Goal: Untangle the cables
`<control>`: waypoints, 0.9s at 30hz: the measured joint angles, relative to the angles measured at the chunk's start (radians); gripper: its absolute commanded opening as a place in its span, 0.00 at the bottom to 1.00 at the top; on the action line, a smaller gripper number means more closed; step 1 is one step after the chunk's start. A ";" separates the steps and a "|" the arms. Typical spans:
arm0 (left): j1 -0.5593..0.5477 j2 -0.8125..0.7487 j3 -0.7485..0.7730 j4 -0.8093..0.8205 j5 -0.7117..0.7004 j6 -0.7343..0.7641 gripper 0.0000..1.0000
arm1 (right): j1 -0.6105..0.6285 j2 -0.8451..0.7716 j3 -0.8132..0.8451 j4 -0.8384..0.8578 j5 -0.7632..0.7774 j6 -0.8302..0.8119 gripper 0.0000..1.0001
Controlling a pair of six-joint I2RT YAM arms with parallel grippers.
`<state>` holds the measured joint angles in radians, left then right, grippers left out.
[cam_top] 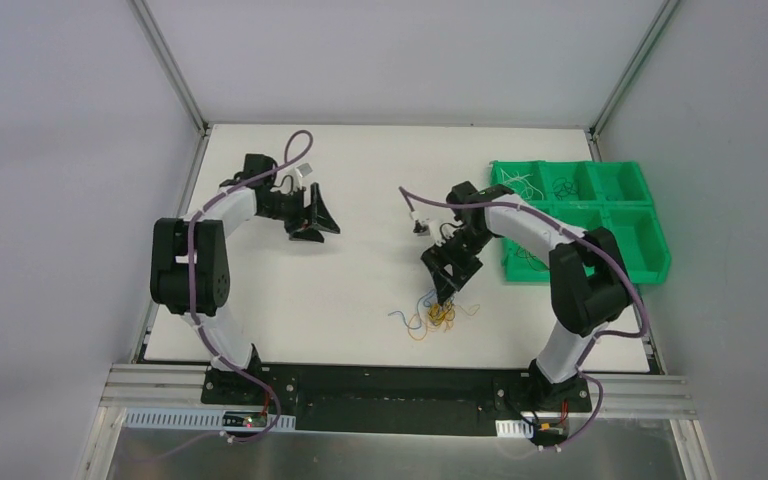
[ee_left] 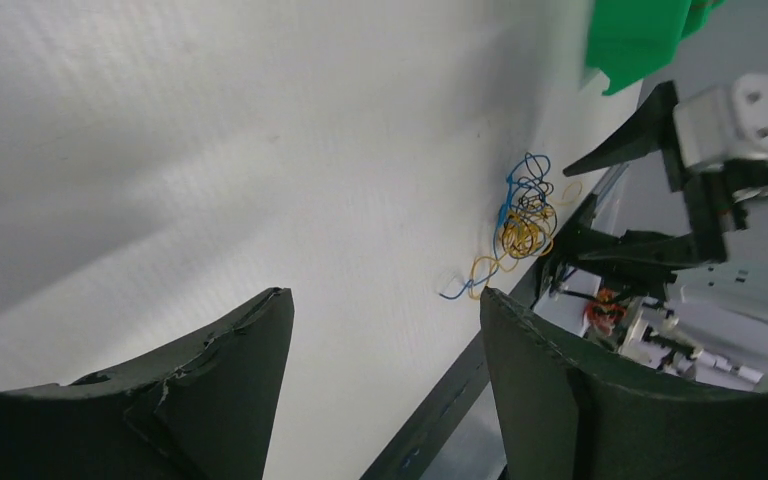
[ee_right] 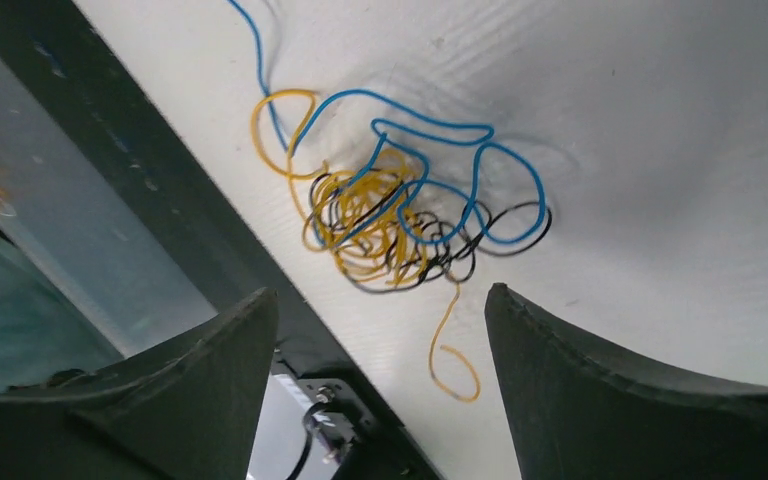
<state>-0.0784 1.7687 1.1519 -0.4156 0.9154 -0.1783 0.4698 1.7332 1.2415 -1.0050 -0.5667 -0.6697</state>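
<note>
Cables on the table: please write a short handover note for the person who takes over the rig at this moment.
Left gripper: open, empty, at the far left of the table, away from the work.
Right gripper: open, empty, hanging just above the cable tangle.
Cable tangle: blue, yellow and black wires knotted together near the table's front edge.
Done: a few thin cables lie in compartments of the green bin.
Left: pull the tangle apart; no strand is gripped yet.
</note>
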 measured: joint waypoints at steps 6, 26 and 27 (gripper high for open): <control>0.079 -0.051 -0.042 0.077 -0.008 -0.085 0.71 | 0.115 0.100 -0.016 0.135 0.124 -0.045 0.23; -0.089 -0.185 -0.221 0.482 0.087 -0.298 0.71 | 0.109 0.060 0.269 0.339 -0.143 0.187 0.00; -0.106 -0.185 -0.221 0.509 0.095 -0.307 0.71 | 0.111 0.060 0.275 0.339 -0.152 0.198 0.00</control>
<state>-0.1848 1.5833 0.9310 0.0933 1.0103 -0.4858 0.5808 1.7927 1.5169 -0.6662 -0.7185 -0.4717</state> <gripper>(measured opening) 0.713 0.009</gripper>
